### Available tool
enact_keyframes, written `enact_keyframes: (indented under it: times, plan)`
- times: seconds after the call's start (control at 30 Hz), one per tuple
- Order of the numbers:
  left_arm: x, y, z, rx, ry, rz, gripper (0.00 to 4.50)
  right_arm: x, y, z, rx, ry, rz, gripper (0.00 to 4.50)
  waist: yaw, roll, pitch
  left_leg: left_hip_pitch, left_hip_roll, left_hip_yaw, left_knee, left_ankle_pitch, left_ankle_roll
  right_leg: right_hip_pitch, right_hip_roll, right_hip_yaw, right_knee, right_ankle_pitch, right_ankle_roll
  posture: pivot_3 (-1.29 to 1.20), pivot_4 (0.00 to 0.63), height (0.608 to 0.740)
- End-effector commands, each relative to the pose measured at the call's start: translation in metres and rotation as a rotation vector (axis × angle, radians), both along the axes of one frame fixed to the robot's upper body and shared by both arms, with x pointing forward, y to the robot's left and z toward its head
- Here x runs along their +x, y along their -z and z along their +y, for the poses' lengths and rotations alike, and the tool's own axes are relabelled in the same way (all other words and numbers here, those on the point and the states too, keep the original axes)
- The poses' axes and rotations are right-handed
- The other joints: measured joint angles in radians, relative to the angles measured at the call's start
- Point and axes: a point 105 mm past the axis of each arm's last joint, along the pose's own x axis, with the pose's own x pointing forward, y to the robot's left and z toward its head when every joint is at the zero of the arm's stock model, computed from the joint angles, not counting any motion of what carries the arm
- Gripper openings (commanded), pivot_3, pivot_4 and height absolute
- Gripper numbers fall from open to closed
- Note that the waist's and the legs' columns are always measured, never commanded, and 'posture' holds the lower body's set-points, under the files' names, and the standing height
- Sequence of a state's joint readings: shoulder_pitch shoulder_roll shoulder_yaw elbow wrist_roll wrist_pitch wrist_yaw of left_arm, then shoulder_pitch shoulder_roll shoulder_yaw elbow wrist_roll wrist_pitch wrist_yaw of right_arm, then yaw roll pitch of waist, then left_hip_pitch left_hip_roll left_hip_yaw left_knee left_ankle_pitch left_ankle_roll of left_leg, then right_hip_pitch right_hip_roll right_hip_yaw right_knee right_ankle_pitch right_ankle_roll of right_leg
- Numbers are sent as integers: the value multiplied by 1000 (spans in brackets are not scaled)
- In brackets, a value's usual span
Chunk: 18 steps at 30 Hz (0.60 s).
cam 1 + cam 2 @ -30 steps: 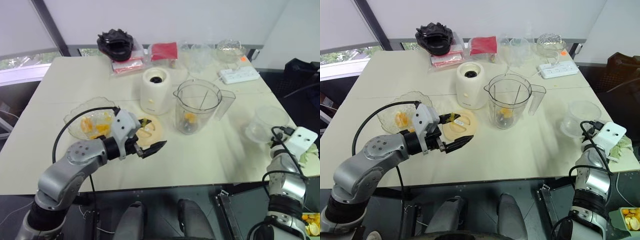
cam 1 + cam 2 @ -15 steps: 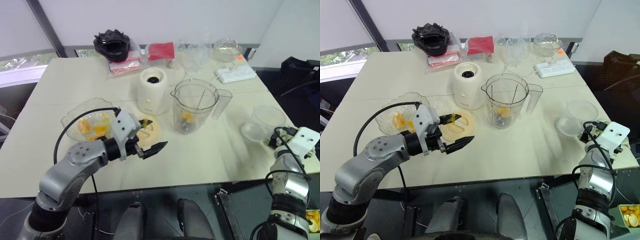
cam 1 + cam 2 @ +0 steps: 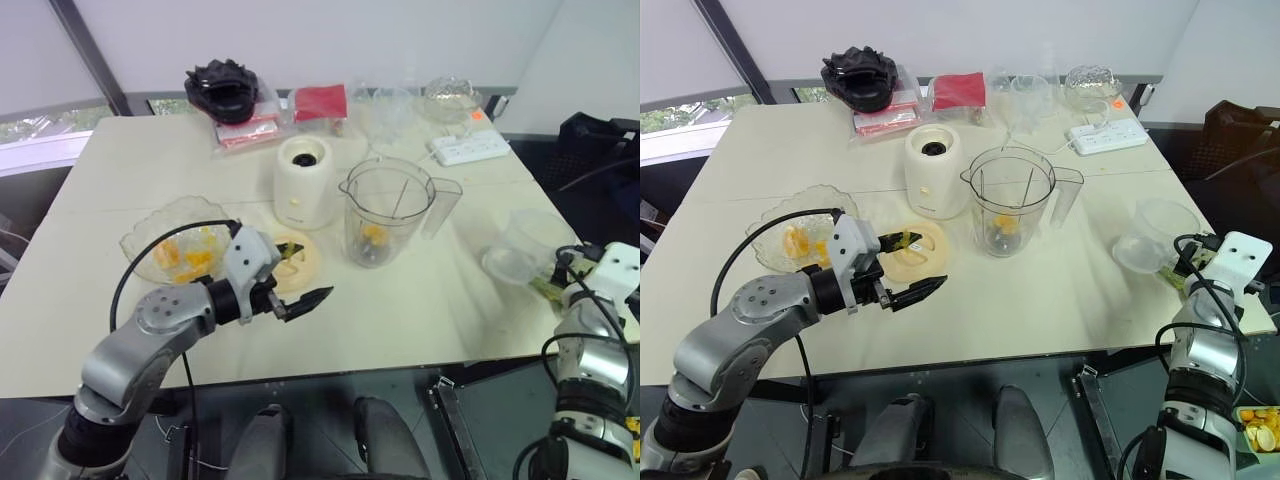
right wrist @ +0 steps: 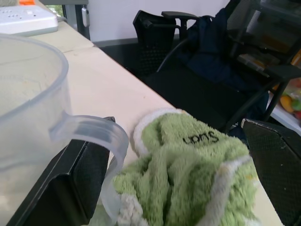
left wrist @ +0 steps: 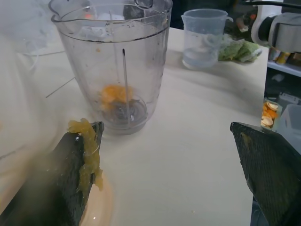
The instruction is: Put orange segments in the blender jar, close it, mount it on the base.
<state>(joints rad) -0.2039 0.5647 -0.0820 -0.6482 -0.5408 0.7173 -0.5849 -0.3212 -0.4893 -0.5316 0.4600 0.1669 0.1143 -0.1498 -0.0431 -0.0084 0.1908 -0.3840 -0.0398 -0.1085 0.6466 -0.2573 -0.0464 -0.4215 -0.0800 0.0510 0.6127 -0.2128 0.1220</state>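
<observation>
Tall clear plastic blender jar (image 3: 388, 212) standing uncapped beside cream-white base (image 3: 307, 182), holding few orange segments (image 3: 376, 234). More lying in scalloped glass bowl (image 3: 140, 243). Left gripper (image 3: 298, 276) gaping, pulp sticking to finger; right gripper (image 4: 178, 188) gaping, empty. Lidding, mounting pending.

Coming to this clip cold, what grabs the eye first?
The clear blender jar at mid-table, orange segments at its bottom, with the cream base beside it. Nearer, the left pincer hangs open over the pale-yellow lid, orange pulp smeared on one finger. At the table's right edge, the right pincer is open above a green cloth.
</observation>
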Motion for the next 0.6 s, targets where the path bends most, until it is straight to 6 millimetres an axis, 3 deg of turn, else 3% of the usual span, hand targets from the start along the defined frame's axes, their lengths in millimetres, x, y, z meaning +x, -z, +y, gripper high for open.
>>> enact_keyframes:
  times: [0.03,0.13,0.23,0.3,0.47,0.6]
  plan:
    - [-2,-9,-3,-4,14,-45,4500,4,-8,-5,-33,-1,-9,4450,0,0,0,0,0,0,0,0,0,0,0,0,0,0,0,0,150,740]
    - [-1,-7,-1,-1,9,-43,4500,7,-6,-4,-30,-10,-5,4450,0,0,0,0,0,0,0,0,0,0,0,0,0,0,0,0,150,740]
    - [0,-3,1,2,2,-42,4500,10,-5,0,-26,-24,-8,3627,-1,0,0,0,0,0,0,0,0,0,0,0,0,0,0,0,150,740]
    - [1,-2,2,3,-1,-43,4500,11,-3,2,-26,-32,-9,2753,-1,0,0,0,0,0,0,0,0,0,0,0,0,0,0,0,150,740]
    - [0,1,5,3,-4,-48,4500,10,0,7,-19,-40,-11,55,5,0,0,-1,0,0,0,0,0,0,0,0,0,0,0,0,150,740]
    - [2,2,8,7,-11,-53,4500,11,1,13,-11,-60,-18,55,15,-2,0,1,0,-2,1,0,0,3,0,-1,-1,0,0,0,150,740]
